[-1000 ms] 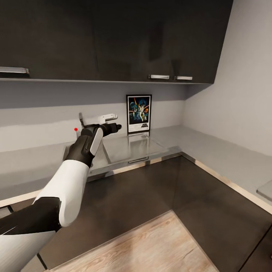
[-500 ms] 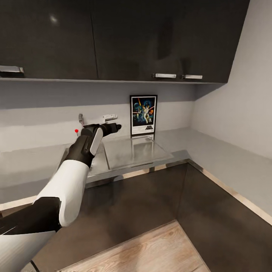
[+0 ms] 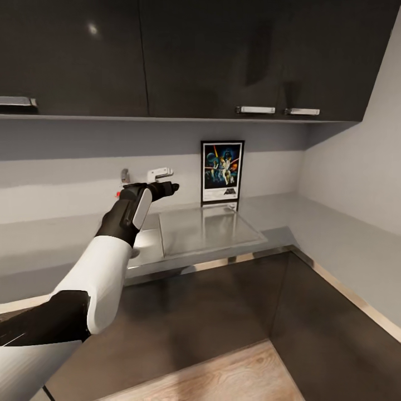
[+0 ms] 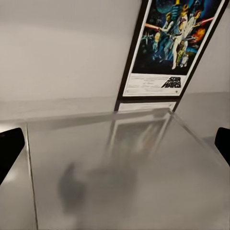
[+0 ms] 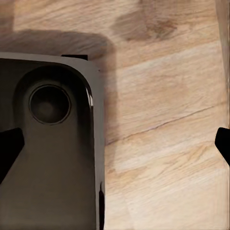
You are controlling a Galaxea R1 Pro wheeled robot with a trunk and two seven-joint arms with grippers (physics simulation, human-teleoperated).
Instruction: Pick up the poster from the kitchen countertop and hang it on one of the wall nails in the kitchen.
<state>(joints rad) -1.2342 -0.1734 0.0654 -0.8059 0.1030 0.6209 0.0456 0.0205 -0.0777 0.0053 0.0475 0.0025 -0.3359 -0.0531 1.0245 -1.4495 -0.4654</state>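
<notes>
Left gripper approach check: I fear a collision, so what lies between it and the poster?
Nothing upright: a flat panel lies on the countertop between the left gripper and the poster, per left wrist view.

Left arm (image 3: pixel 106 267) reached forward and up from the view's lower left, white forearm, black wrist. Left gripper (image 3: pixel 167 187) held level, pointing forward, fingers (image 4: pixel 9 149) spread wide with nothing between. Right gripper's fingers (image 5: pixel 10 146) likewise apart, aimed downward, empty.

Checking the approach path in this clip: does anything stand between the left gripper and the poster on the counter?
Nothing visible does. The left gripper points toward the poster, which stands upright against the wall on the kitchen countertop. Between them lies only the flat grey drainboard. The faucet sits behind the gripper, off the line.
</notes>
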